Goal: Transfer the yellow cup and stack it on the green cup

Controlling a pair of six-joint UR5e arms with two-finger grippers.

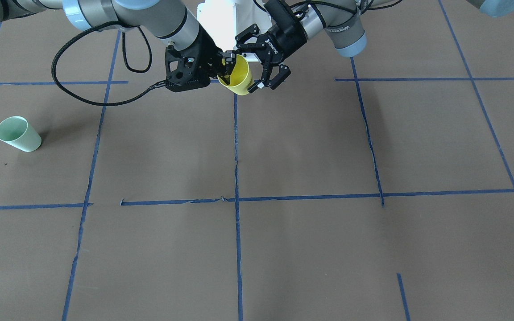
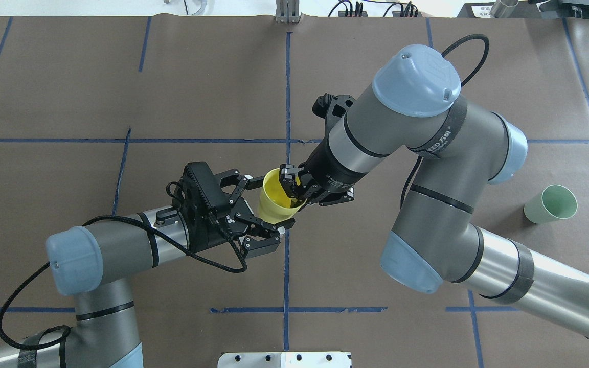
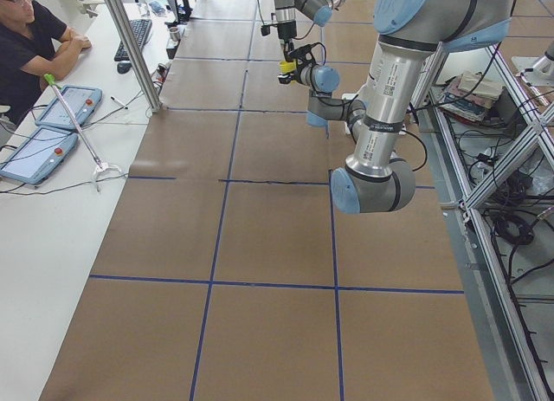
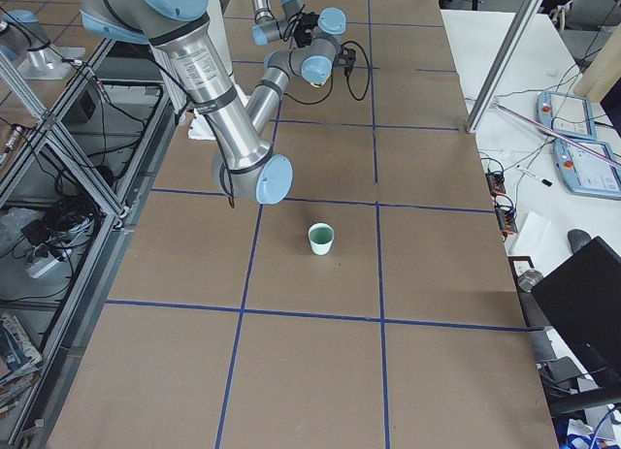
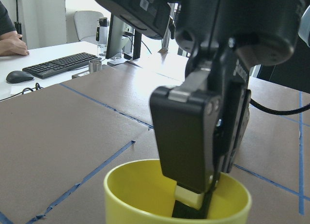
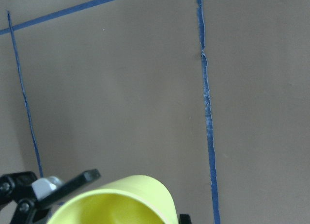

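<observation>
The yellow cup [image 2: 275, 203] was a smooth, glossy plastic tumbler without a handle, tapered so that the rim was wider than the base. It hung in the air above the bench [image 2: 120, 76] at the middle of the overhead view, close to the vertical blue tape line [image 2: 288, 76]. Its mouth pointed up and its long axis was well off vertical, with a clear lean. Inside the cup there was nothing except one finger of the right gripper [image 2: 294, 193]. The jaws of this gripper were closed narrow on the rim wall, one finger inside and one outside, as the left wrist view showed from close. The left gripper [image 2: 264, 206] came in from the left of the overhead view with its jaws spread wide, one on each side of the cup's lower body; whether its pads touched the plastic could not be told. Both grippers were black, with jointed links, on grey round arms with pale blue caps. The green cup [image 2: 550, 204] had the same tapered shape in a pale mint colour, also smooth plastic. It stood upright on the bench near the right edge of the overhead view, well apart from the yellow one, with its mouth up and nothing inside. The bench surface was a matte brown sheet, divided into large rectangles by the blue tape, which was frayed in some places.
</observation>
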